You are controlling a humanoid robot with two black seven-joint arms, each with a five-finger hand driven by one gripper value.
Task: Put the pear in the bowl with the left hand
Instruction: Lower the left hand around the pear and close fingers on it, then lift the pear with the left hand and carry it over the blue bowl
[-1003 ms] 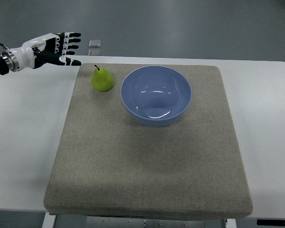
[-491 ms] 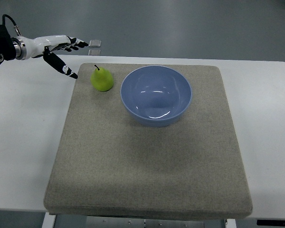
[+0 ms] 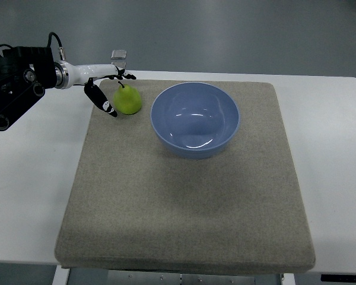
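Item: pear (image 3: 128, 100). Green, with a short dark stem. It is being shown standing on the far left part of a grey mat (image 3: 184, 202), its wide base down on the mat and its narrow stem end directed up and slightly toward the far side. The long axis is being seen at a slant from above, leaning a little toward the far edge of the table; the exact tilt cannot be told.

Item: bowl (image 3: 195, 119). Blue, round, opening upward, with nothing seen inside it. It is being shown on the same mat, just to the right of the pear, a narrow strip of mat being left visible between them.

Item: left hand (image 3: 107, 83). It is being held out from the left edge on a white forearm with a dark joint block behind it. The fingers are being kept spread: the thumb (image 3: 102, 100) is being pointed down toward the near side, just left of the pear, while the other fingers are being stretched along the far side, close to the stem. Nothing is being gripped. Whether the pear is being touched cannot be told.

Item: table (image 3: 29, 178). White, with the mat lying on it.

Item: small grey block (image 3: 119, 54). It is being seen on the floor beyond the table's far edge, above the hand in the picture.
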